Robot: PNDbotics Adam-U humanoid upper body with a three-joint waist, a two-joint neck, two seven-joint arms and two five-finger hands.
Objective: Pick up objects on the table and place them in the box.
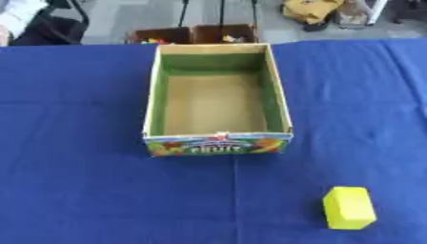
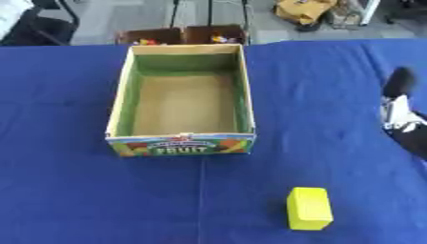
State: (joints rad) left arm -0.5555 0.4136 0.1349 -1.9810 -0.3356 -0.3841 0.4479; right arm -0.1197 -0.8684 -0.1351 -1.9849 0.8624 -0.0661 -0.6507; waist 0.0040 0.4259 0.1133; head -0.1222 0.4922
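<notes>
counter [image 1: 75,143]: covered in a blue cloth; it carries only the box and one block, which lie well apart.
box [image 1: 153,95]: an open cardboard fruit box at the middle, long side running near to far, green inner walls, a bare brown floor with nothing in it, a printed "FRUIT" panel on the near wall.
right hand [image 2: 399,95]: only a dark rounded part and some white show at the right edge of the right eye view, level with the box and far of the block; I cannot tell whether its fingers are apart or together.
left hand: in neither view.
yellow block [image 1: 350,208]: lies flat on the cloth, near and to the right of the box, nothing touching it.
step in hand: judged to be the reach for the block, since the box is empty and nothing is held.
how to do it well: use the right hand, the nearer one; come down from above, take the block across its narrow sides, lift it higher than the near wall before carrying it left and far, and let go over the bare floor.
</notes>
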